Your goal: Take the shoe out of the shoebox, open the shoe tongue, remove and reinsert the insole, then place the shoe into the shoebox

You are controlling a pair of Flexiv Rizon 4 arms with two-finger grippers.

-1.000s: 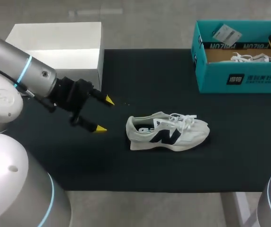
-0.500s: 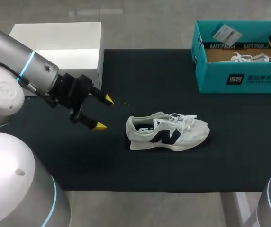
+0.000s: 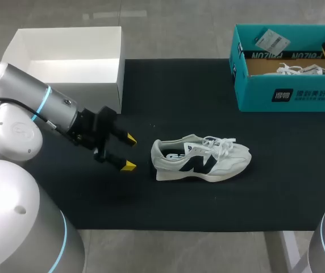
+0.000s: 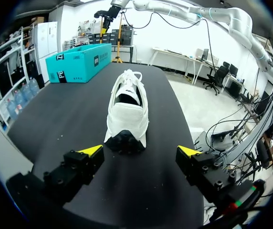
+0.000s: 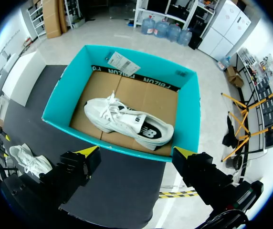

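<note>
White fabric sneaker with dark side logo (image 3: 201, 160) stands at frame centre, outside the teal cardboard shoebox (image 3: 287, 94) at upper right. Left gripper (image 3: 128, 152), jaws spread, sits just left of its heel. Right gripper (image 5: 137, 151), jaws spread, hangs above that shoebox. Risk: 1 finger nudges the heel, skewing the sneaker.

Matte black table (image 3: 208, 205), evenly and brightly lit

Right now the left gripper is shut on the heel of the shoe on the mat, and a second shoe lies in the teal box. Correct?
No: the left gripper is open, short of the heel of the shoe; the left wrist view shows it. The second shoe does lie in the teal box.
</note>
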